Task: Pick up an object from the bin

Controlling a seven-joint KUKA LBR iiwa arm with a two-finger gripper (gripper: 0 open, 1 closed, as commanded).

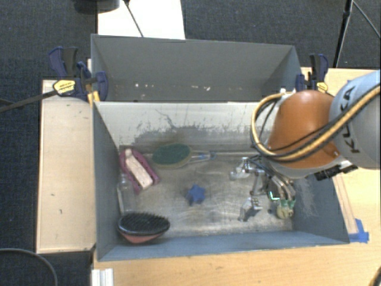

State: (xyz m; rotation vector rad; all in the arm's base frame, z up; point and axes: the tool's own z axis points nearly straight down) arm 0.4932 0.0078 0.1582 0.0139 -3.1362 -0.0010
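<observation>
My gripper is low over the bin floor at the right, under the orange wrist cover. It is open: one metal fingertip points toward the back and the other fingertip toward the front, with only bare floor between them. The nearest loose thing is a small blue star-shaped piece, lying on the floor to the left of the fingers and apart from them. A green oval brush with a clear handle lies farther back, its handle tip pointing toward the gripper.
A pink and purple block-like thing lies by the left wall. A black oval hairbrush with a reddish rim rests in the front left corner. The arm and its cables cover the bin's right side.
</observation>
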